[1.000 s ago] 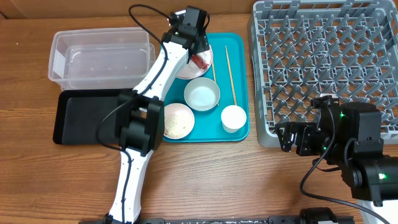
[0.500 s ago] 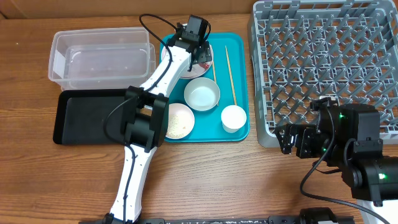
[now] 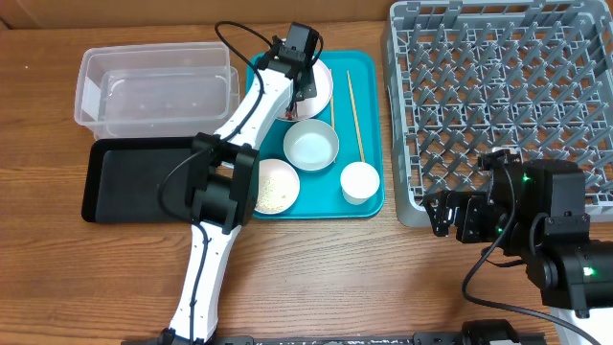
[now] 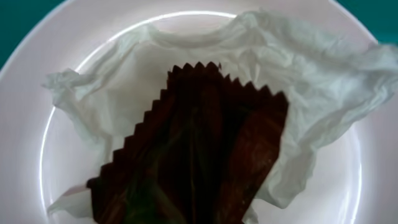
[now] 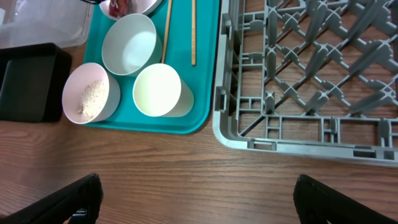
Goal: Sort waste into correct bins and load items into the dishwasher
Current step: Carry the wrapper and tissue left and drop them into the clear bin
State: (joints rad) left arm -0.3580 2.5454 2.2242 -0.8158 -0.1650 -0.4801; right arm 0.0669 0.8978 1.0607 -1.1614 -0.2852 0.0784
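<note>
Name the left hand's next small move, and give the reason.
Probably a short lift straight up. The left hand looks shut on the red wrapper, which lies over the white napkin on the plate; rising first should separate wrapper from napkin.

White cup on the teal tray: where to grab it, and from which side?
Pinch the white cup by its rim from above, one finger inside, one outside, on the side facing the dish rack. It stands mouth up and looks empty. The bowl sits close on its other side, while toward the rack only the lip of the teal tray is near.
</note>
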